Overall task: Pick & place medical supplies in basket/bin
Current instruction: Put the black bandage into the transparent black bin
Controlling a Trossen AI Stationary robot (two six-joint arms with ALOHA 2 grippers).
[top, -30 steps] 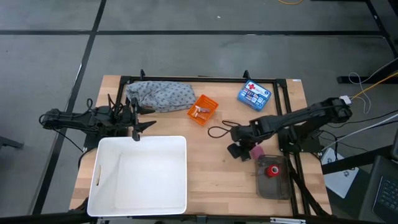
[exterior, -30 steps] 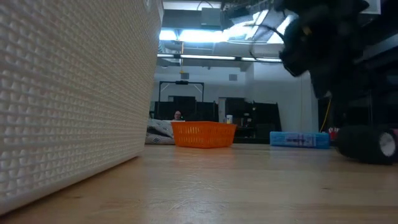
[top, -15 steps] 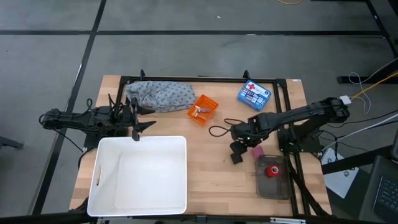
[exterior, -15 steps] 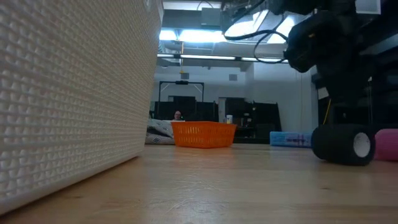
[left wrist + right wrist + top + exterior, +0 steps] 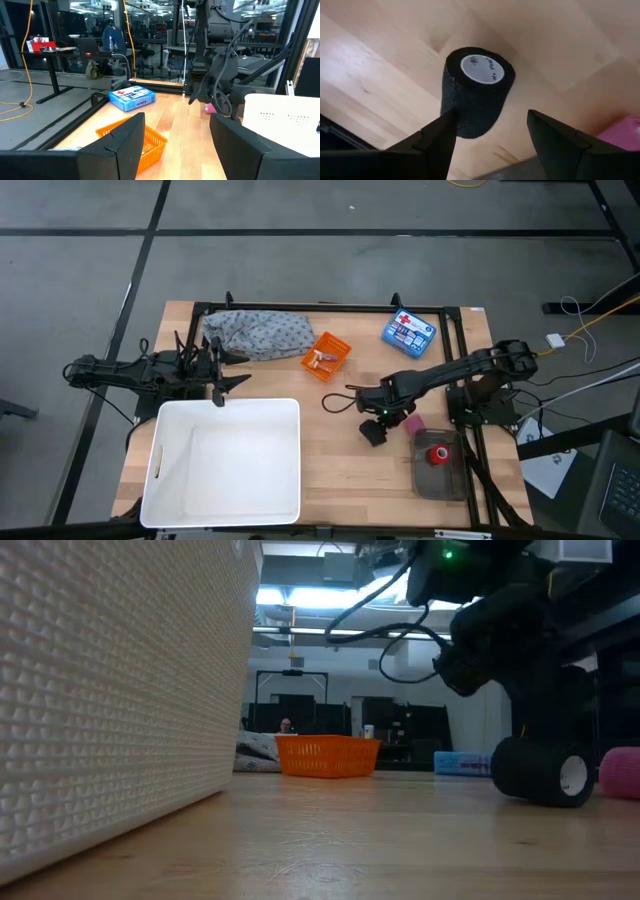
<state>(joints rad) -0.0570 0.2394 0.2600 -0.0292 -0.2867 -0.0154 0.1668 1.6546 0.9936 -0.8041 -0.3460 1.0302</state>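
Two dark fingers of my right gripper (image 5: pixel 490 132) stand apart, straddling the small black roll of wrap with a white core (image 5: pixel 477 92), which lies on the table and is not yet clamped. In the high view that right gripper (image 5: pixel 373 420) hangs right of the table's middle, with the roll (image 5: pixel 372 433) just beneath it. To do this pick well, I judge I should come lower until my pads sit at the middle of the roll's curved side, centre it between them, then close evenly; a grip too near its end could squirt it away, since it rolls freely. The small square bright-orange plastic basket with latticed sides (image 5: pixel 326 356) waits toward the far edge, well apart, so I need a clean lift before carrying across.

Just beside the black roll lies a pink roll (image 5: pixel 411 424), and a red roll (image 5: pixel 438 453) rests in a dark clear-sided tray (image 5: pixel 440 480); I should not nudge either. My left gripper (image 5: pixel 222 372) waits with fingers apart at the far rim of the big white tub (image 5: pixel 225 462), near the grey patterned cloth (image 5: pixel 258 333). A blue box (image 5: pixel 408 332) sits at the far right.

The surface is pale wooden planking (image 5: pixel 340 470), smooth and bare in places. Beyond it the room shows desks, chairs and bright ceiling lights.
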